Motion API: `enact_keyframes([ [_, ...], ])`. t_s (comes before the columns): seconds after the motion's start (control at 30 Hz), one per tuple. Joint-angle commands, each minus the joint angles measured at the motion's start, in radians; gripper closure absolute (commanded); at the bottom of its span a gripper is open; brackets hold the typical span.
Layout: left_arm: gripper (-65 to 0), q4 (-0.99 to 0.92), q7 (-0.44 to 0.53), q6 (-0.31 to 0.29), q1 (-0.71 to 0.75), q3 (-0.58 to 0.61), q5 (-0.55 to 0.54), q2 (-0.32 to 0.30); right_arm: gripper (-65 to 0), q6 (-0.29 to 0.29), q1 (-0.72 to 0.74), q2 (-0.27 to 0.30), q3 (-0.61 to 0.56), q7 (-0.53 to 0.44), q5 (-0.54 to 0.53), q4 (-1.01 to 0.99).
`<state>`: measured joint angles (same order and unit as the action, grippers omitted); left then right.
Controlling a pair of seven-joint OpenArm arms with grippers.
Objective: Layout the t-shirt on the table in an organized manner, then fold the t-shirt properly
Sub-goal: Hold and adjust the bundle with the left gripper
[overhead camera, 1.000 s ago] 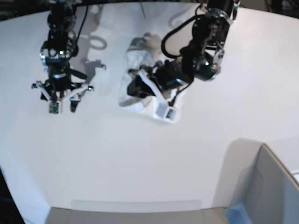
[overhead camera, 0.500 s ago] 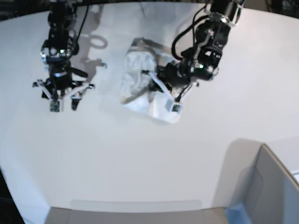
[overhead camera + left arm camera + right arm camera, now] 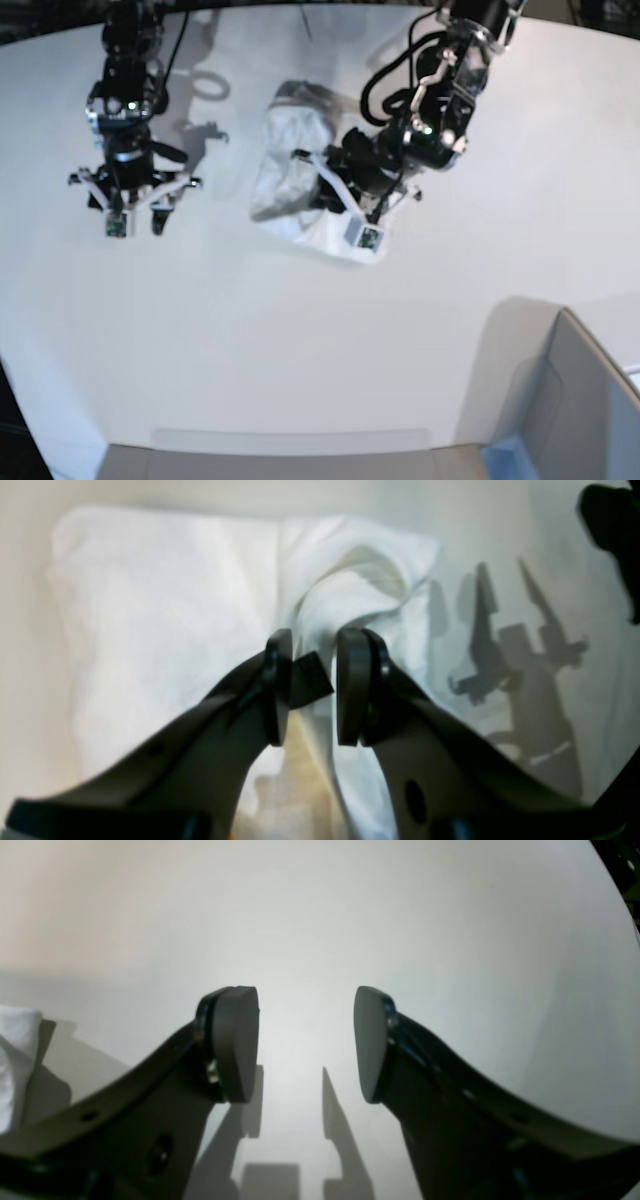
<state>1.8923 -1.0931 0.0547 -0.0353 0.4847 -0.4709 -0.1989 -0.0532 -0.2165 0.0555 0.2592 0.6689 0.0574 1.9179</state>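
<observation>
The t-shirt [image 3: 290, 175] lies crumpled in a white heap near the far edge of the table [image 3: 300, 340], its print hidden apart from a faint orange tint showing through in the left wrist view. The left gripper [image 3: 311, 685] hovers part open above a raised fold and the shirt's black tag [image 3: 307, 679]. The right gripper [image 3: 306, 1042] hangs spread wide over bare table well apart from the shirt, holding nothing, and a grey bin [image 3: 580, 410] with a blue corner stands at the table's near right corner.

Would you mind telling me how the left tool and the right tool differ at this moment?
The left tool stands over the t-shirt, jaws narrow above a small black tag; the right tool hangs over the bare table, jaws wide with nothing between them. In the base view the left tool is angled sideways above the cloth, and the right tool is tilted about as much. Both share dark curved fingers.
</observation>
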Motion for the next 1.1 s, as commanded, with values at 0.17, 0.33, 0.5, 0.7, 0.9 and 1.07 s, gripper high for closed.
enact_keyframes([
  [0.17,-14.7,-0.043,0.029,0.006,-0.012,-0.044,0.002,0.0,-30.8,-0.001,0.009,0.005,0.004,-0.027,0.003,0.019],
  [0.33,-14.7,0.094,0.017,0.052,0.005,-0.142,0.002,0.0,-30.8,-0.001,0.009,0.005,0.004,-0.027,0.003,0.019],
  [0.5,-14.7,0.056,0.015,0.05,0.007,-0.142,0.002,-0.026,-30.8,-0.001,0.01,0.005,0.004,-0.027,0.003,0.019],
  [0.7,-14.7,-0.064,0.031,0.055,0.004,-0.093,0.002,-0.046,-30.8,-0.001,0.012,0.005,0.004,-0.027,0.003,0.019],
  [0.9,-14.7,-0.106,0.038,0.055,0.007,-0.09,0.001,-0.044,-30.8,-0.001,0.01,0.005,0.004,-0.027,0.003,0.019],
  [1.07,-14.7,0.002,0.032,0.053,0.01,0.022,-0.002,-0.041,-30.8,-0.001,0.009,0.005,0.004,-0.027,0.003,0.019],
])
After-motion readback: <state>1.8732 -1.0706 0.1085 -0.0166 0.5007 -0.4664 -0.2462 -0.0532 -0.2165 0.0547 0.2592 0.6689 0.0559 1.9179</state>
